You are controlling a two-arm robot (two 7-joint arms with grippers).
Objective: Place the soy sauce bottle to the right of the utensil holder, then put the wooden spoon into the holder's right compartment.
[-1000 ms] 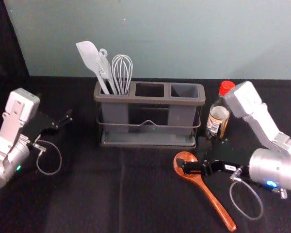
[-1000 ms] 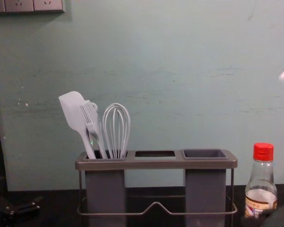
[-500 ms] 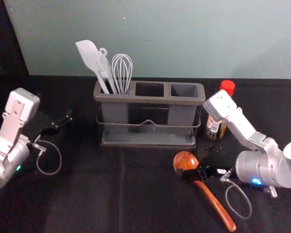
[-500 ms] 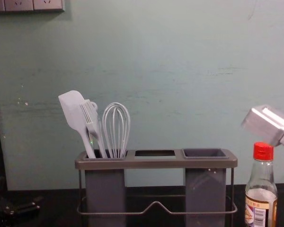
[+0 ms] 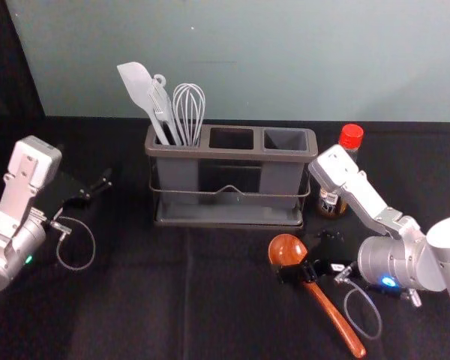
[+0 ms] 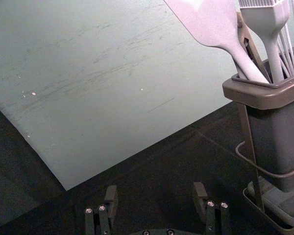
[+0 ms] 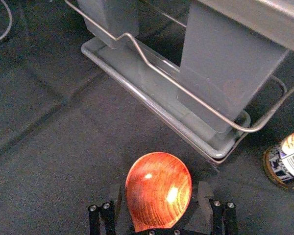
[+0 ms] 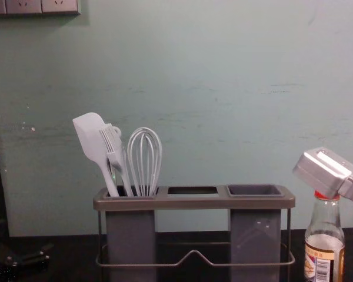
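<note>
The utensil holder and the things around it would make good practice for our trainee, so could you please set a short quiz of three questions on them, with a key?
1. True or false: the soy sauce bottle stands to the right of the utensil holder.
2. Which compartment of the holder is the whisk in? A) right B) left C) middle
3. Fill in the missing word: the bowl of the wooden spoon lies between the open fingers of the robot's ____ gripper.

Key: 1. True; 2. B; 3. right
</note>
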